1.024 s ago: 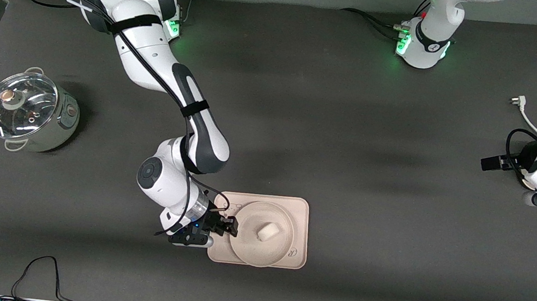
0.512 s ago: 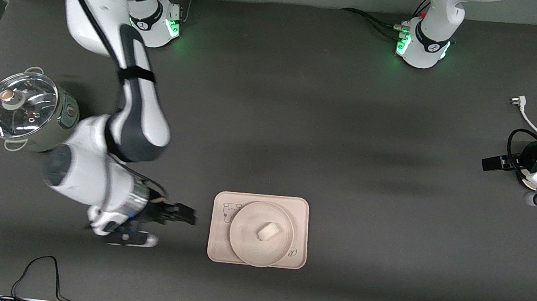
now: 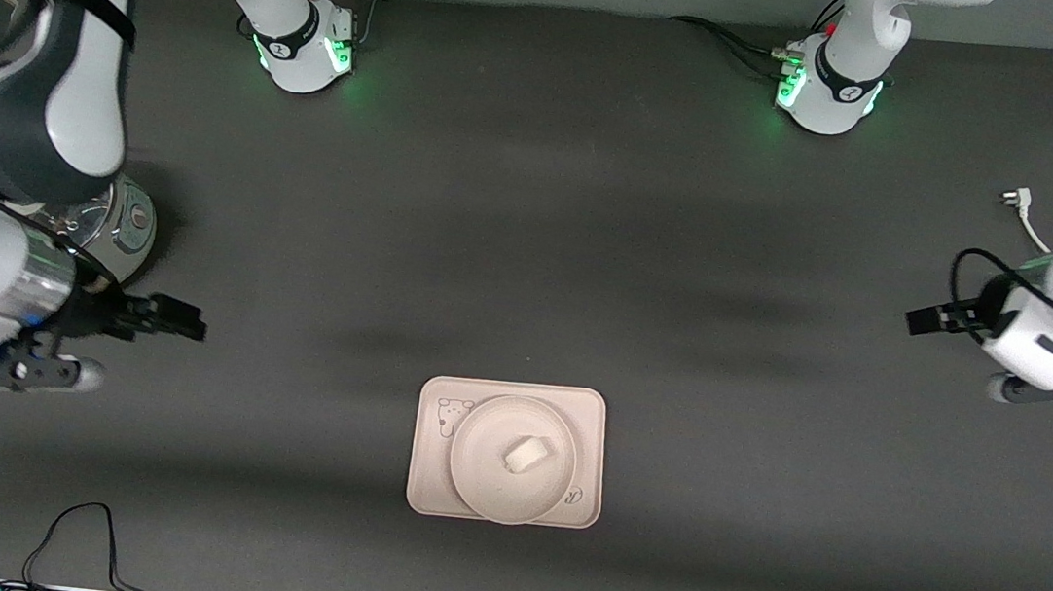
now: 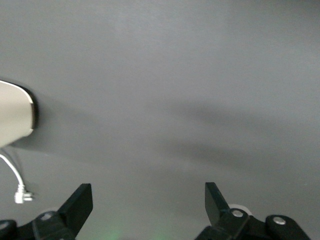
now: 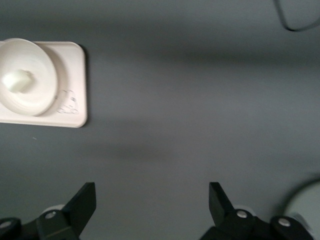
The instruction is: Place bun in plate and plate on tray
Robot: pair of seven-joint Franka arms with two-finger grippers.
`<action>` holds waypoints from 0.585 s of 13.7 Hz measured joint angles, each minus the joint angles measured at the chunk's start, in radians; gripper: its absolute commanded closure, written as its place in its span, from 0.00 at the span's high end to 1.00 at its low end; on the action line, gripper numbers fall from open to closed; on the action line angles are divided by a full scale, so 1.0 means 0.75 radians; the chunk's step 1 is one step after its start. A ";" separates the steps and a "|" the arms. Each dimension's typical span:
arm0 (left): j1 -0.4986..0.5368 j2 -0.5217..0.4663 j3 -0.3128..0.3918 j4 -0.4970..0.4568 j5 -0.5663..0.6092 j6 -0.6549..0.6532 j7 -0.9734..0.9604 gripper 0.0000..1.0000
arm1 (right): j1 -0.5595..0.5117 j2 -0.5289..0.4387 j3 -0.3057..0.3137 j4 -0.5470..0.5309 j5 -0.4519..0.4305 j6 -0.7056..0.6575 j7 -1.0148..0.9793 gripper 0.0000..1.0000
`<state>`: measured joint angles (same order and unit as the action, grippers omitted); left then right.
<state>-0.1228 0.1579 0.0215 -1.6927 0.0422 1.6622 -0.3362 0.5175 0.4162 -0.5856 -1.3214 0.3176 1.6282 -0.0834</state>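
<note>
The front camera looks steeply down from high across the desk (image 3: 533,237), facing both bases. Each wrist camera looks down past its own end effector at the desk. The right wrist view shares the tray (image 5: 75,85) (tray (image 3: 592,459) in front view).

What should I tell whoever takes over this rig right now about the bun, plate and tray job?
Left gripper: open, empty, moving at the left arm's end of the table.
Right gripper: open, empty, beside the steel pot with a glass lid at the right arm's end.
Small white rounded bun lies on the round cream plate; the plate sits on the cream rectangular tray with a bear drawing.
Done: both placements. Left: apparently nothing.
</note>
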 measured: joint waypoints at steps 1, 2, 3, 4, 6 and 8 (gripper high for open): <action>-0.048 0.000 -0.002 0.000 0.000 0.000 -0.062 1.00 | 0.003 -0.063 0.000 -0.067 -0.049 0.003 -0.001 1.00; -0.084 0.001 -0.003 0.000 0.000 0.000 -0.103 1.00 | 0.008 -0.115 0.000 -0.132 -0.082 0.015 -0.004 1.00; -0.100 0.000 -0.009 0.000 0.000 0.000 -0.124 1.00 | 0.015 -0.146 0.001 -0.179 -0.095 0.037 -0.006 1.00; -0.103 0.001 -0.019 0.000 0.000 0.001 -0.130 1.00 | 0.024 -0.164 0.004 -0.209 -0.103 0.054 -0.007 1.00; -0.093 0.000 -0.018 0.002 0.003 0.001 -0.109 1.00 | 0.016 -0.180 0.035 -0.244 -0.120 0.066 -0.007 1.00; -0.028 -0.006 -0.011 0.005 0.003 -0.010 -0.007 1.00 | -0.165 -0.231 0.270 -0.290 -0.225 0.077 -0.004 1.00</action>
<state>-0.1434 0.1532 0.0131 -1.6892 0.0445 1.6545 -0.3416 0.3939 0.2426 -0.3830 -1.5388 0.1489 1.6861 -0.0864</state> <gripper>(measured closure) 0.000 0.000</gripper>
